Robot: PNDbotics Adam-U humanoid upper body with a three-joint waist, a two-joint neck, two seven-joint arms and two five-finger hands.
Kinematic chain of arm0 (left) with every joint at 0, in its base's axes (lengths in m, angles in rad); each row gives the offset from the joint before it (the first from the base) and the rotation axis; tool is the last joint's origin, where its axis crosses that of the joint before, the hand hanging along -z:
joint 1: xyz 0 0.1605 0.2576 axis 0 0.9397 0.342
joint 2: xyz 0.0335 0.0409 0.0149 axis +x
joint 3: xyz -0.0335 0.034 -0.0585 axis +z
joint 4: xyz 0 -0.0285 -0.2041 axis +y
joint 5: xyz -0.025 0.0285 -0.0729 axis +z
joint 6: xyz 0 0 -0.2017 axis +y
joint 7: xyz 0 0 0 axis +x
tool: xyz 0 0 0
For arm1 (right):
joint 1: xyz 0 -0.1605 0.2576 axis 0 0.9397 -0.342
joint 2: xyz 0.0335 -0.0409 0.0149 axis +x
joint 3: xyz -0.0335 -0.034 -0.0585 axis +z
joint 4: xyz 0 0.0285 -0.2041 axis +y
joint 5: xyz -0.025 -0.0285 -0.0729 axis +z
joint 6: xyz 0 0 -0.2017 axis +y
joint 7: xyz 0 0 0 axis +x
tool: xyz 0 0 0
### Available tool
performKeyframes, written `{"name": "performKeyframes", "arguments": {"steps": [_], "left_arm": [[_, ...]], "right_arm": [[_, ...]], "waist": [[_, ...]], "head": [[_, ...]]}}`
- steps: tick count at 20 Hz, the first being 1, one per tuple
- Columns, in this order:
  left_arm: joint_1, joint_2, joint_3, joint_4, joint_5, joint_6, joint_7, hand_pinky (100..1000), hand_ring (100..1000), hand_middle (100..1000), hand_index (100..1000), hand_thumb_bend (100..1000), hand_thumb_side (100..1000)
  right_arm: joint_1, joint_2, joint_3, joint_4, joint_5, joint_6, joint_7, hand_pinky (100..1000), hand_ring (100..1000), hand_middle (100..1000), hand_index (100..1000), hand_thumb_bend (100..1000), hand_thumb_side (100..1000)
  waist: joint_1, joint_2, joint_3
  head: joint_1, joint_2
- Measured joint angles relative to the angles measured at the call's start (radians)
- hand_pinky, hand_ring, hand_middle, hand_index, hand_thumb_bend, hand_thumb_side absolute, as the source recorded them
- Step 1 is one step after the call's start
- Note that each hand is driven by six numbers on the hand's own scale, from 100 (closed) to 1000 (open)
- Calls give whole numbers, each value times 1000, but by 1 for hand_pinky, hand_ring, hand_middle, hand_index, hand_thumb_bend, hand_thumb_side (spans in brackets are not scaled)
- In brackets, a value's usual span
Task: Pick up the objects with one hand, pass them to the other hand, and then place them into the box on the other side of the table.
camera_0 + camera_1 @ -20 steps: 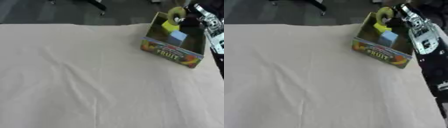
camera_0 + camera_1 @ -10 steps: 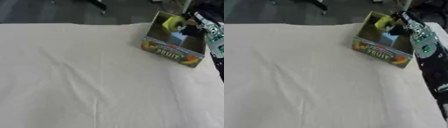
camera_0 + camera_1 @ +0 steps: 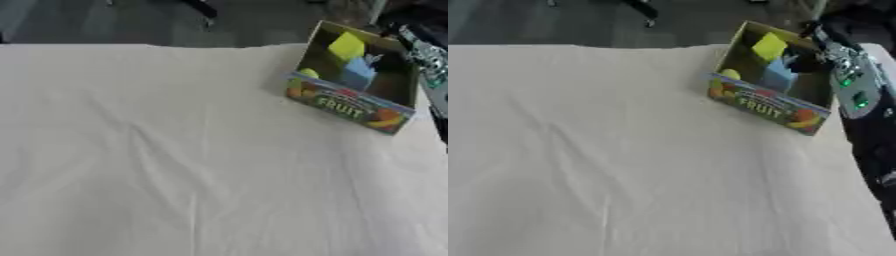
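Note:
A cardboard box (image 3: 348, 103) with a fruit print on its front stands at the table's far right. In it a yellow block (image 3: 346, 46) leans against the back wall, with a blue block (image 3: 357, 75) just below it. A small yellow-green thing (image 3: 308, 74) lies in the box's left corner. My right hand (image 3: 805, 62) shows as a dark shape over the box's right side, beside the blue block. Its silver forearm (image 3: 847, 80) with green lights runs along the right edge. Whether the hand touches anything is unclear. My left hand is out of sight.
A wrinkled cream cloth (image 3: 175, 150) covers the table, whose far edge runs across the top. Beyond it lies dark floor with a chair base (image 3: 203, 7). The table's right edge sits just past the box.
The small yellow-green thing, held above the box a second ago, now lies inside it in the left corner. My right hand has drawn back toward the right.

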Motion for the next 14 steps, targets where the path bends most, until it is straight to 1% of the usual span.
{"name": "performKeyframes", "arguments": {"steps": [1,2,4,5,6,7,9,10,12,14], "left_arm": [[0,0,2,0,0,1,2,712,644,596,798,169,587],[0,0,4,0,0,1,5,711,643,594,797,167,595],[0,0,10,-1,6,4,12,709,638,589,795,143,616],[0,0,15,-1,12,5,16,709,637,588,794,136,615],[0,-1,21,-1,20,7,21,709,632,584,789,100,659],[0,-1,29,-1,30,9,27,709,629,580,784,100,709],[0,-8,46,0,58,10,45,718,633,582,780,100,727],[-1,-13,54,1,78,9,54,722,633,582,781,148,758],[-2,-28,69,5,139,4,67,725,645,590,792,177,785],[-5,-43,83,17,228,-7,66,728,656,603,811,199,812]], "right_arm": [[5,0,-9,-21,-36,9,-16,1000,1000,829,951,100,305],[14,2,-20,-51,-88,19,-34,1000,1000,820,938,100,454],[41,13,-39,-136,-244,25,-66,1000,1000,820,940,100,526],[60,22,-46,-184,-339,20,-81,1000,1000,820,941,100,528],[80,33,-51,-234,-433,12,-94,1000,1000,831,946,100,533],[100,43,-55,-283,-525,0,-105,1000,1000,836,947,100,535],[140,68,-61,-375,-684,-29,-121,1000,1000,835,946,100,540],[160,82,-65,-415,-748,-43,-126,1000,1000,836,944,100,543],[197,108,-72,-476,-832,-68,-135,1000,1000,831,936,100,549],[229,135,-80,-513,-875,-89,-145,1000,1000,841,934,100,557]], "waist": [[1,0,0],[1,1,0],[2,3,-1],[2,3,-1],[2,4,-1],[3,4,-1],[3,5,-1],[3,5,-1],[3,5,1],[3,4,4]], "head": [[3,0],[6,0],[14,1],[20,1],[27,1],[35,1],[52,1],[60,1],[75,1],[89,1]]}}
